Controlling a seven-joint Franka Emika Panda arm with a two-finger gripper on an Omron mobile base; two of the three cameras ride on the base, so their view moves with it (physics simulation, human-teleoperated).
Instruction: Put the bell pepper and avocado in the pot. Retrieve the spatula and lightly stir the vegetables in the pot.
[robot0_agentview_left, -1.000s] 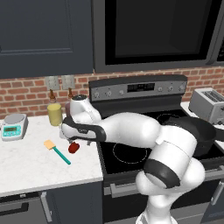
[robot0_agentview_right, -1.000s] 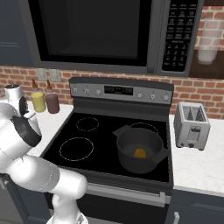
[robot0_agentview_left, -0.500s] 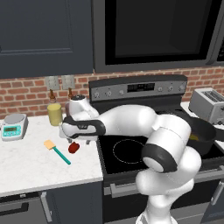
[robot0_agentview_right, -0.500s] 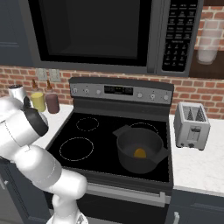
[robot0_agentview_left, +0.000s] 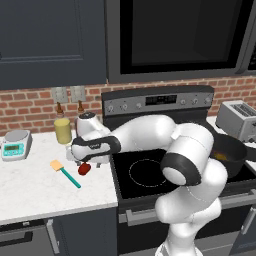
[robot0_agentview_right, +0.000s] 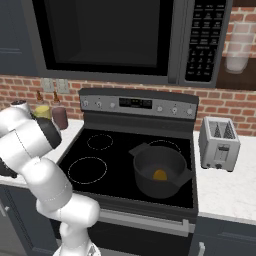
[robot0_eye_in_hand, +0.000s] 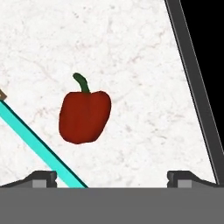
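now gripper nearer bell pepper

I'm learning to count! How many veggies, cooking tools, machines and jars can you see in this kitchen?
Vegetables: 2, the dark red glossy bell pepper and the olive-brown avocado.
Cooking tools: 2, the dark grey round pot and the teal-handled spatula.
Machines: 4, the silver toaster, the small scale, the microwave and the stove.
Jars: 2, the yellow jar and the maroon jar.
Total: 10
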